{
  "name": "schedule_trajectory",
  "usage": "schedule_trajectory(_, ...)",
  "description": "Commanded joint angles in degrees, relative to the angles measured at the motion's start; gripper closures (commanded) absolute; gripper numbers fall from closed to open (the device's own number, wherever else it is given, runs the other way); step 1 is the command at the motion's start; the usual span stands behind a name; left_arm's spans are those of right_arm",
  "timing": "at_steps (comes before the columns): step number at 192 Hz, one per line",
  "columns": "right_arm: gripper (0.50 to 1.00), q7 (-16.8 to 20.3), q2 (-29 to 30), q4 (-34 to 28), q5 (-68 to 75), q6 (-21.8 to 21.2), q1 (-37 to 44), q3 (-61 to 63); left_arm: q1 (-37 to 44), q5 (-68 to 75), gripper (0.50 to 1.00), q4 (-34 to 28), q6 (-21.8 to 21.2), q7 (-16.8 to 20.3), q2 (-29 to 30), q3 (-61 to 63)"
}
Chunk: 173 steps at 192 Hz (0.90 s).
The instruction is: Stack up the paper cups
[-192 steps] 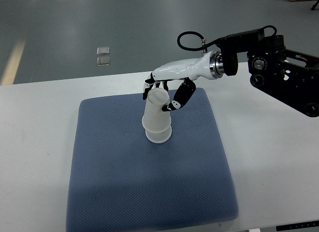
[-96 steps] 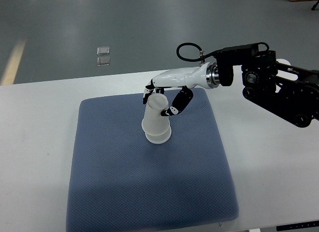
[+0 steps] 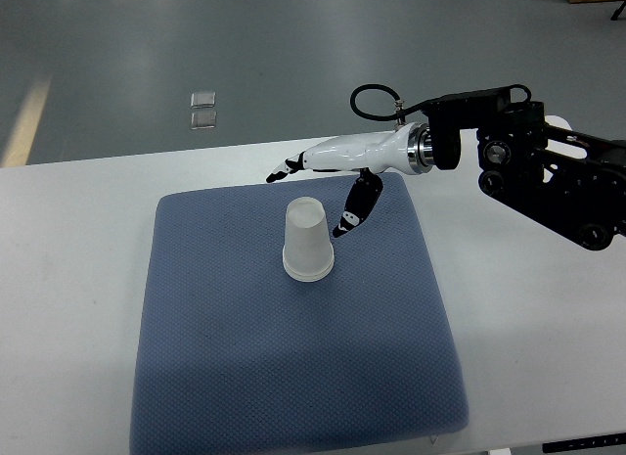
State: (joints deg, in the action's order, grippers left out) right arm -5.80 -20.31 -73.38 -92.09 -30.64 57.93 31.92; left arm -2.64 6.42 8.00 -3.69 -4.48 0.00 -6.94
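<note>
Hovering with fingers spread and holding nothing, the right hand (image 3: 328,176) has just let go of the cups. Just below it, upside-down paper cups (image 3: 307,240) are standing stacked on the blue mat (image 3: 215,357), showing no print.

Looks like a robotics lab: plain white tabletop (image 3: 78,240) with a blue mat (image 3: 293,357), bare grey polished floor (image 3: 196,44) behind, robot arm (image 3: 548,181) mounted alongside.
</note>
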Motion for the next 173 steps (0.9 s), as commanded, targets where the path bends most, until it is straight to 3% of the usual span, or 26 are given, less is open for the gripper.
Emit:
schedule_trajectory(1,0.581,0.08,-0.17,0.08,1.47,0.85,0.08,1.22,0.00,0.00,0.500,0.00,0.00,0.00,0.00,0.00)
schedule_trajectory(45,0.585,1.05,-1.14,5.44,14.30,5.24,-1.32,9.48,0.00,0.00,0.500,0.00,0.00,0.00,0.00,0.00)
schedule_trajectory(117,0.587,3.42,1.76,20.55,43.39,21.32,-11.43,19.94,0.00,0.00,0.500,0.00,0.00,0.00,0.00,0.00)
schedule_trajectory(173,0.587,4.13,4.58,26.53,60.01,26.07,-17.67,20.91,0.00,0.00,0.500,0.00,0.00,0.00,0.00,0.00)
